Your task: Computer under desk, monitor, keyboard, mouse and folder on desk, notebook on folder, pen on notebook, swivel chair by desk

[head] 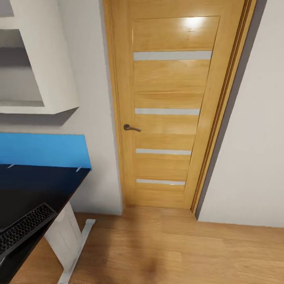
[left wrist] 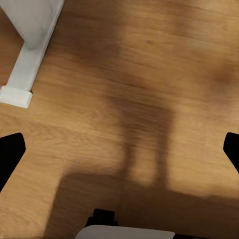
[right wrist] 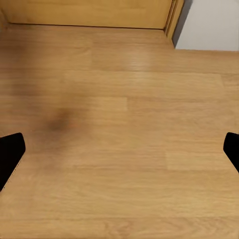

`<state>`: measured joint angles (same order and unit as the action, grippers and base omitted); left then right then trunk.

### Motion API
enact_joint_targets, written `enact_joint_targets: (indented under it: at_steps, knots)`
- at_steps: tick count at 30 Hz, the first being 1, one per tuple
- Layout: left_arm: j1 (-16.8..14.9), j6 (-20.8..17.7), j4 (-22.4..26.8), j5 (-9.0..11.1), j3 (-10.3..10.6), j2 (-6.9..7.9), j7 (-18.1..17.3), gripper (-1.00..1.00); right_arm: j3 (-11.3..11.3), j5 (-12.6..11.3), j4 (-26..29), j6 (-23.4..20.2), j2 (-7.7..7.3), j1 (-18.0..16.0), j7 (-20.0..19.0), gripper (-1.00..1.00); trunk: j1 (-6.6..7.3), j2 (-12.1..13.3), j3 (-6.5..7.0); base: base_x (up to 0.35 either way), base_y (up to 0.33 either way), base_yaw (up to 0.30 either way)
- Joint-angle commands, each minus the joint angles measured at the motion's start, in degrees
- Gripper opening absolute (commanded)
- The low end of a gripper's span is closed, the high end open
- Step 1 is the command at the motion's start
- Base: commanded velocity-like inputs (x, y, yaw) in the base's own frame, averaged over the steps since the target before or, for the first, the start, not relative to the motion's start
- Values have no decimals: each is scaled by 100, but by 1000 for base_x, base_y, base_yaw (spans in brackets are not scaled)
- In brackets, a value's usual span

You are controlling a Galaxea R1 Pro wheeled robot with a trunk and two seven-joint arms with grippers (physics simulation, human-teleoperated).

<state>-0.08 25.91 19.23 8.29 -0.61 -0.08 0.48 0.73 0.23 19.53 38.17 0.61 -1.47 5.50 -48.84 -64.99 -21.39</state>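
The desk's black top shows its right end at the head view's lower left, standing on a white leg. The keyboard lies on that end, slanted, with its near part cut off by the picture's edge. My left gripper is open over bare wooden floor, close to the foot of the desk leg, with nothing between its fingers. My right gripper is also open and empty above the floor. The other things of the task are out of view.
A closed wooden door with a dark lever handle stands straight ahead, its bottom edge showing in the right wrist view. A blue panel rises behind the desk. White wall shelves hang above. Wooden floor stretches ahead.
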Motion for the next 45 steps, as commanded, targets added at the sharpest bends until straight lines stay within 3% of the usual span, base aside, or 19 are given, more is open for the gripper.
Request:
enact_joint_targets:
  at_steps: [1,45]
  knots:
    - [-1,10,2,15,0,-1,5,100,6,2,-2,15,5,-3,13,100,0,-4,-6,0,0,290]
    - [-1,19,5,24,0,17,5,100,-3,12,-2,7,3,-3,13,100,0,-4,-6,0,0,290]
